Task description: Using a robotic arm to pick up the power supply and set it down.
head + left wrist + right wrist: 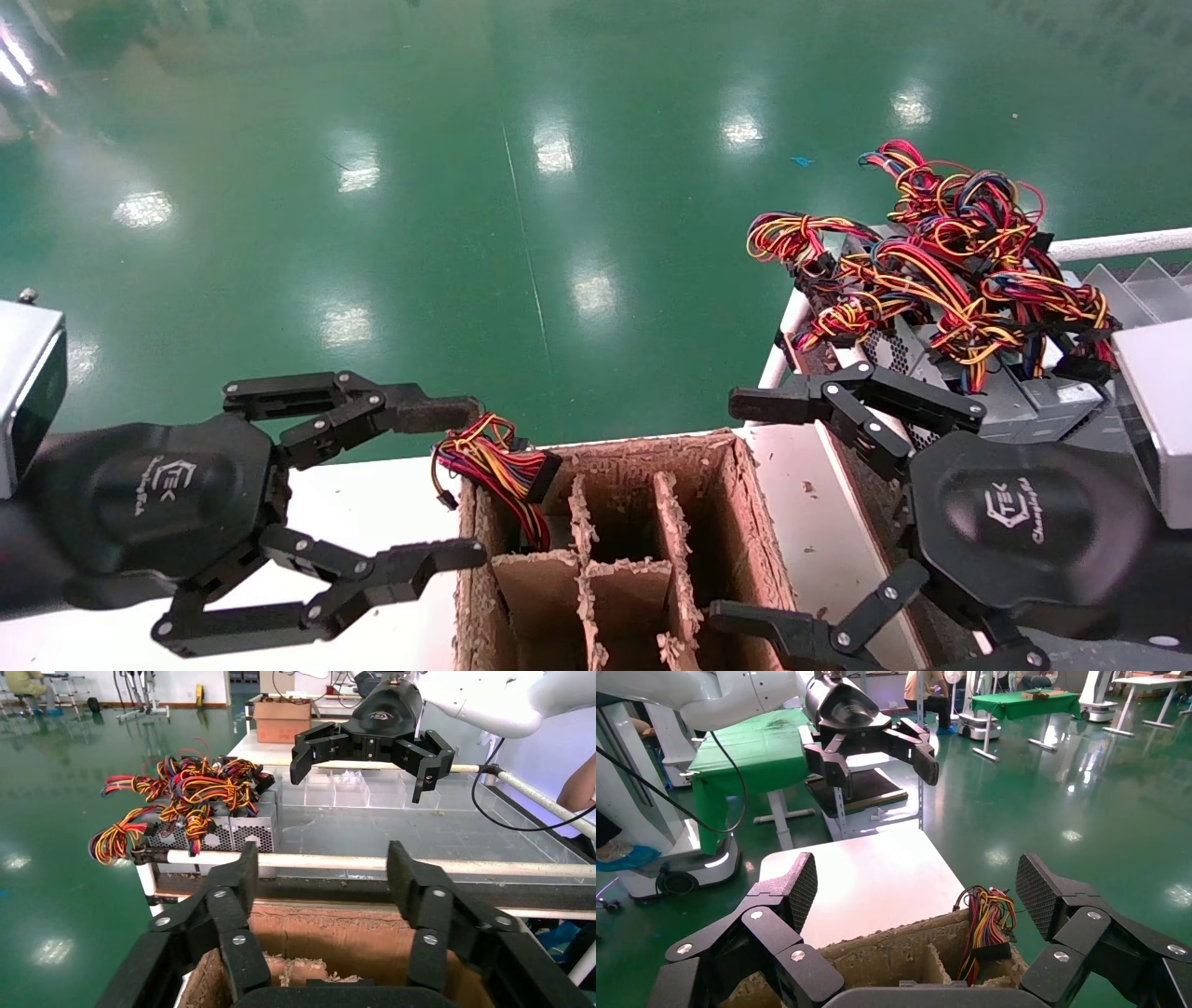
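Left claw partly open, right claw wide open, both holding nothing: left gripper [466, 485] beside the cardboard box [745, 503], right gripper [736, 508] near the pile of power supplies [941, 373]. Power supply's wires [494, 466] poking from the box's corner slot. Could snag on the cardboard dividers [672, 550] if yanked up.

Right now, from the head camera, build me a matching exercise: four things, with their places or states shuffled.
Things
1. left gripper
2. right gripper
3. cardboard box
4. pile of power supplies

Places or states
A. divided into compartments, a wire bundle hanging over its corner
B. partly open, beside the box over the white table
C. on the rack, under tangled wires
D. open, between box and rack

Pairs: 1-B, 2-D, 3-A, 4-C
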### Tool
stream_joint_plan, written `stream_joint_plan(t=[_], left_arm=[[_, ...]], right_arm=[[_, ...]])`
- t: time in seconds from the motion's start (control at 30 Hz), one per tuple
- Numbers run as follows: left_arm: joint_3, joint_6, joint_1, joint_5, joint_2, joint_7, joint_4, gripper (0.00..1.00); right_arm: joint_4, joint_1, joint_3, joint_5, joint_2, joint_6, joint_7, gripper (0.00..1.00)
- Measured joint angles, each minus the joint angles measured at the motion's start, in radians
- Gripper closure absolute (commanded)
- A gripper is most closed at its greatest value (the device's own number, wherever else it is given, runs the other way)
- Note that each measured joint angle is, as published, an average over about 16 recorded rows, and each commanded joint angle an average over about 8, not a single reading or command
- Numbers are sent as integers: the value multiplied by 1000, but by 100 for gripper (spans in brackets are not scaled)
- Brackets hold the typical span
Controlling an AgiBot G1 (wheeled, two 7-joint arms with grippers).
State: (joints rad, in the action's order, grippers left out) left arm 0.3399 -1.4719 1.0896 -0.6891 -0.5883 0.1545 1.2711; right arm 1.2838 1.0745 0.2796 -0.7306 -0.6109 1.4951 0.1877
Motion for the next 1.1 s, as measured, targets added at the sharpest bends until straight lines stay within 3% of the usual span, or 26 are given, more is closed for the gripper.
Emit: stream_joint_plan(t=[0.77,1.07,1.1], left_arm=[[0,0,0,0,0,0,0,100],[0,0,0,0,0,0,0,100],[0,0,0,0,0,0,0,96]], right_arm=[[-2,1,2,-5,-3,-4,-1,0],[-16,16,30,-79,-39,-57,-11,0],[-20,19,35,-92,-47,-66,-12,0]])
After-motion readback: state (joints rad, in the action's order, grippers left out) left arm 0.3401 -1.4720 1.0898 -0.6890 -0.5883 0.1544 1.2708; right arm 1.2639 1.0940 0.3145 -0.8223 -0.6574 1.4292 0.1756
